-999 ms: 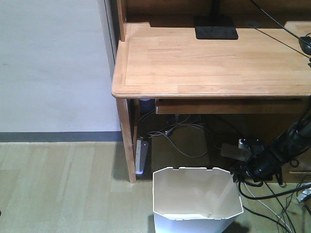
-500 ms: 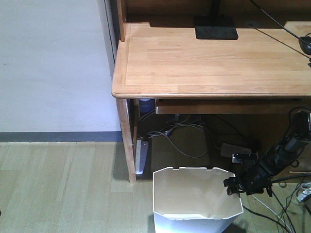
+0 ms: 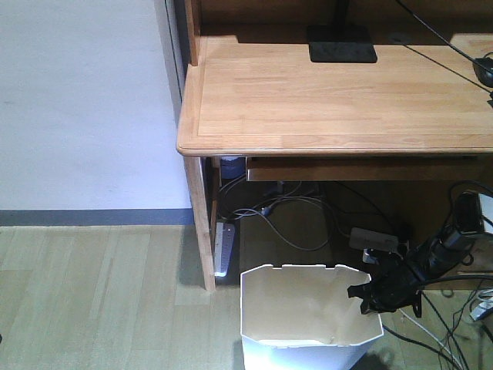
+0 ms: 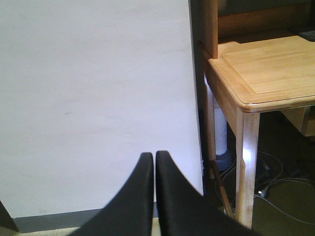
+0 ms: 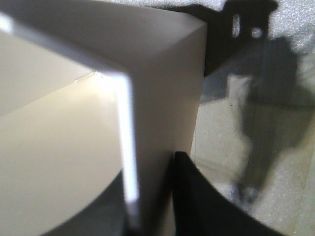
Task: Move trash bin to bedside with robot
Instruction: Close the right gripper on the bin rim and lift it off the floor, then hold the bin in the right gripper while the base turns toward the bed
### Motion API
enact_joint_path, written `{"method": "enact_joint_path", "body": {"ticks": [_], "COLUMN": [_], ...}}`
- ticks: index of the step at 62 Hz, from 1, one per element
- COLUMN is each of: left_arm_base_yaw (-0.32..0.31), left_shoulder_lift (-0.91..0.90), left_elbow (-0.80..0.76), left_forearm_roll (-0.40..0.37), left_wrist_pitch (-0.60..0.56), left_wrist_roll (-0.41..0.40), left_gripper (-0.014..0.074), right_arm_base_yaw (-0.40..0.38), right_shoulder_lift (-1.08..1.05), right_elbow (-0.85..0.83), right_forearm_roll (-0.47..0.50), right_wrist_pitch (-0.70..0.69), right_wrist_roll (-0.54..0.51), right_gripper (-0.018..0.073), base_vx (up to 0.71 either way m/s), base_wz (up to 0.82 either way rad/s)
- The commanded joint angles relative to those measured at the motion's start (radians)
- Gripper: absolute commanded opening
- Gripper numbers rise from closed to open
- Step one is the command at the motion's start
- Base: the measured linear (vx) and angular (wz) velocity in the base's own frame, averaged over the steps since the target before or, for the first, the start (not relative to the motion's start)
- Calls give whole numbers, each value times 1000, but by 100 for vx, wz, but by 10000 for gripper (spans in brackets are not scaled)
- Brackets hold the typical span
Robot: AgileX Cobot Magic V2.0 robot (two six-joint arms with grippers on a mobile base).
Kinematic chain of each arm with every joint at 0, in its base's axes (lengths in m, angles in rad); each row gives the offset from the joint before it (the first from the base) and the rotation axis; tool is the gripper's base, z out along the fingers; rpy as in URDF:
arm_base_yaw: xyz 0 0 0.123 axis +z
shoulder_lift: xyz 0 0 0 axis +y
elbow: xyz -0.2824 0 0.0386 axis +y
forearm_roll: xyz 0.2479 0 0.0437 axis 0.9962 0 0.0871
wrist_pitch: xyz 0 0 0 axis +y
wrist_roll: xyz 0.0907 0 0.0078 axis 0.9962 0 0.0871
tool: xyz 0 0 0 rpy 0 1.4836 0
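Note:
The white trash bin (image 3: 308, 308) stands on the wood floor in front of the desk, cream inside and cut off by the bottom edge of the front view. My right gripper (image 3: 368, 297) is at its right rim. In the right wrist view the bin wall (image 5: 74, 147) runs between the jaws of that gripper (image 5: 150, 196), one finger inside and one finger (image 5: 197, 196) outside, pressed on it. The left gripper (image 4: 151, 157) is shut on nothing, pointing at a white wall. The bedside is out of view.
A wooden desk (image 3: 339, 100) stands over the bin, with its leg (image 3: 202, 223) just left of it. A power strip (image 3: 223, 247) and tangled cables (image 3: 293, 223) lie under the desk. A black monitor base (image 3: 342, 43) sits on top. A white wall (image 3: 77, 100) stands at the left.
My right arm came down and left from the cables under the desk to the bin's right rim and closed on the wall. The bin has shifted slightly left.

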Motion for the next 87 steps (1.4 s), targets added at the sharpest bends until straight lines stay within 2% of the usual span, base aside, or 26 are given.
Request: {"method": "enact_joint_path", "body": {"ticks": [1, 5, 13, 20, 31, 34, 40, 51, 70, 87], "left_arm_base_yaw": [-6, -6, -6, -6, -6, -6, -6, -6, -6, -6], "left_shoulder_lift": [-9, -9, -9, -9, -9, -9, -9, -9, -9, -9], "left_elbow": [28, 28, 28, 28, 28, 28, 28, 28, 28, 28], "left_forearm_roll": [-4, -4, -4, -4, -4, -4, -4, -4, -4, -4], "left_wrist_pitch": [-74, -74, -74, -74, -74, -74, -74, -74, -74, -74], "left_wrist_roll": [-8, -8, -8, -8, -8, -8, -8, -8, -8, -8], "left_gripper": [-6, -6, -6, -6, -6, -6, -6, -6, -6, -6], "right_arm_base_yaw": [-6, -10, -10, -10, -10, -10, -10, -10, -10, -9], "right_shoulder_lift": [-74, -93, -144, -203, -338, -386, -481, -641, -909, -1045], "right_elbow": [1, 18, 90, 168, 325, 370, 466, 616, 801, 872], "right_forearm_roll": [24, 31, 91, 260, 567, 627, 711, 746, 746, 755], "right_wrist_pitch": [70, 68, 40, 25, 74, 82, 90, 102, 178, 235], "right_wrist_roll": [-6, -21, -136, -298, -632, -710, -801, -861, -864, -860], "right_gripper": [-15, -13, -11, -11, -11, -11, -11, -11, -11, -11], "base_vx": [0, 0, 0, 0, 0, 0, 0, 0, 0, 0], "base_wz": [0, 0, 0, 0, 0, 0, 0, 0, 0, 0]}}
